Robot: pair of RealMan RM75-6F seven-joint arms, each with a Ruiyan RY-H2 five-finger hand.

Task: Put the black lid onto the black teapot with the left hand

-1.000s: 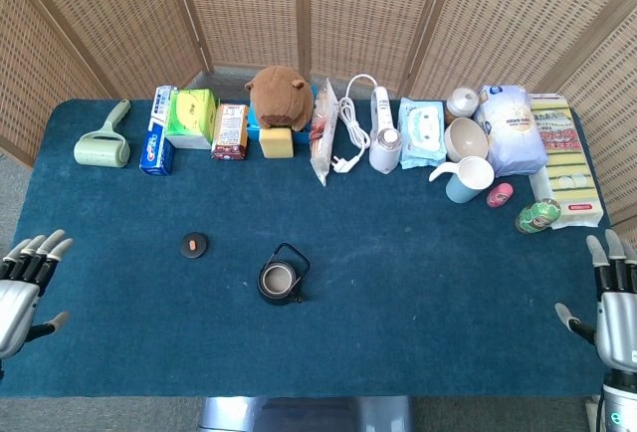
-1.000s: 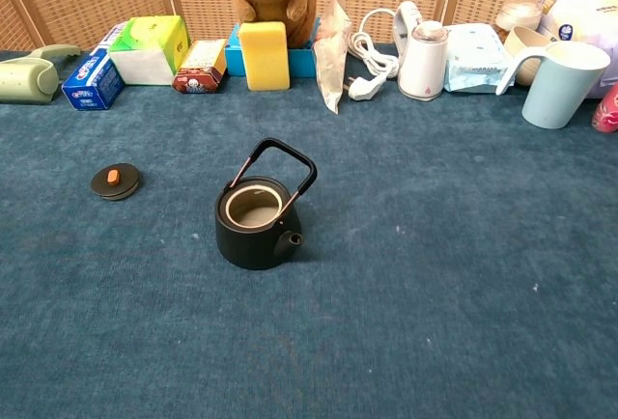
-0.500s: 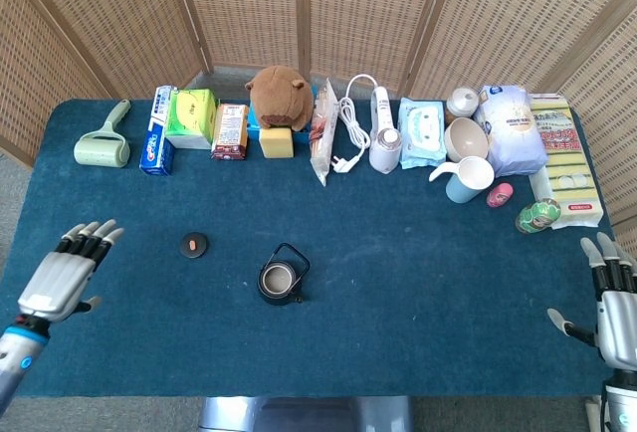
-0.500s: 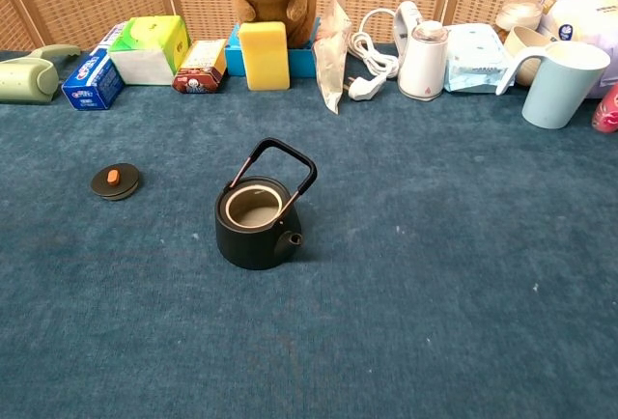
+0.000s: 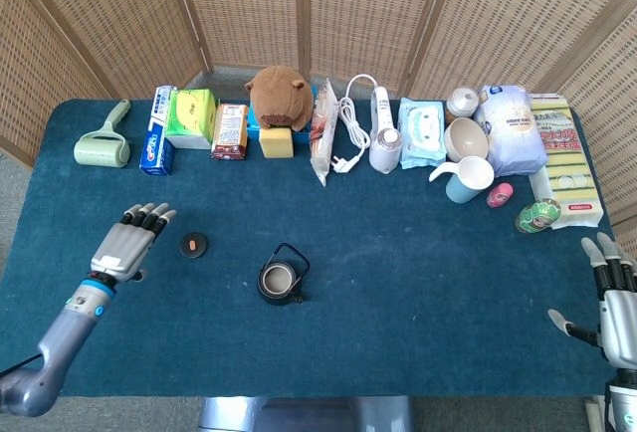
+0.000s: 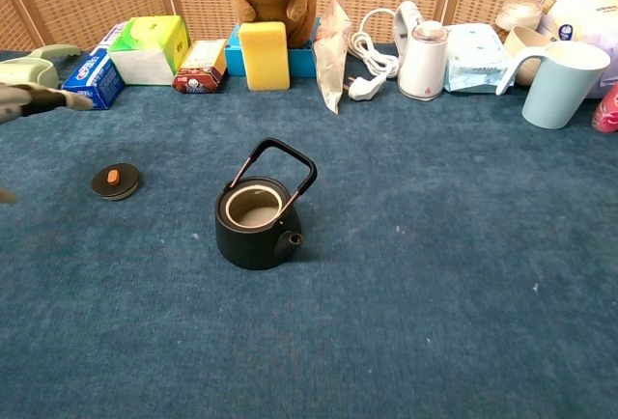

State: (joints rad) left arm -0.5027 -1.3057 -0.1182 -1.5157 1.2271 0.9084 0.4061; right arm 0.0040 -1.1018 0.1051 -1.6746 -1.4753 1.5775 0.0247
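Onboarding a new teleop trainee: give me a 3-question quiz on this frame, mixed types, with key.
1. True or false: the black lid already sits on the black teapot.
2. The left robot hand is: A) gripping the lid, B) open beside the lid, not touching it, C) holding the teapot handle.
3. Fill in: the knob on the lid is ____ in colour.

Key: 1 false, the lid lies on the table left of the teapot. 2 B. 3 orange.
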